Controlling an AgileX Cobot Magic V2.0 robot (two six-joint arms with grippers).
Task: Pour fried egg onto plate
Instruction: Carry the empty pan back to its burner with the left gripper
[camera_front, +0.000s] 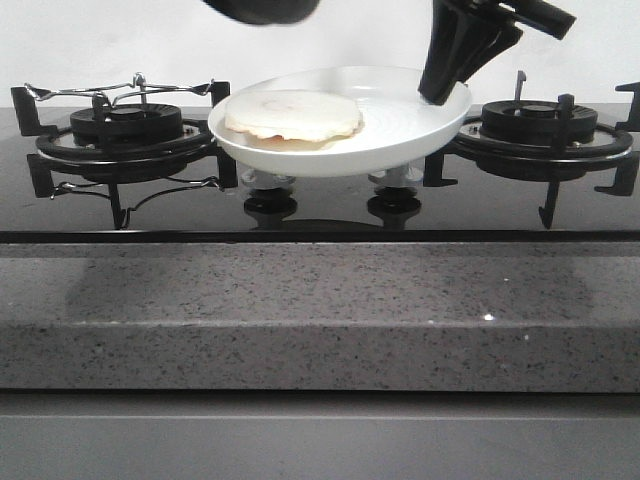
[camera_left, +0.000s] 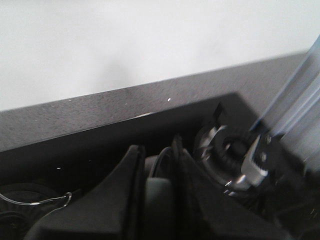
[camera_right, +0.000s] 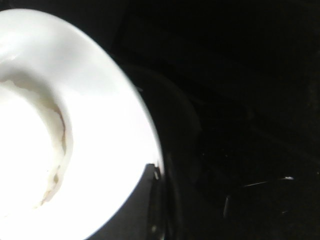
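Observation:
The white plate (camera_front: 345, 158) hangs tilted above the middle of the stove, between the two burners. The fried egg (camera_front: 295, 114) lies on its left half. My right gripper (camera_front: 438, 92) comes down from the upper right and is shut on the plate's right rim. The right wrist view shows the plate (camera_right: 112, 105), the egg (camera_right: 25, 150) and my gripper (camera_right: 157, 172) pinching the rim. My left gripper (camera_left: 157, 150) is shut on a dark handle (camera_left: 160, 200). The black frying pan (camera_front: 262, 8) shows only as a dark shape at the top edge, above the plate.
A left burner with black grate and a thin wire stand (camera_front: 125, 122), a right burner (camera_front: 537, 122), and two knobs (camera_front: 270, 206) (camera_front: 395, 206) lie under the plate. The grey speckled counter edge (camera_front: 320, 300) runs along the front. A white wall stands behind.

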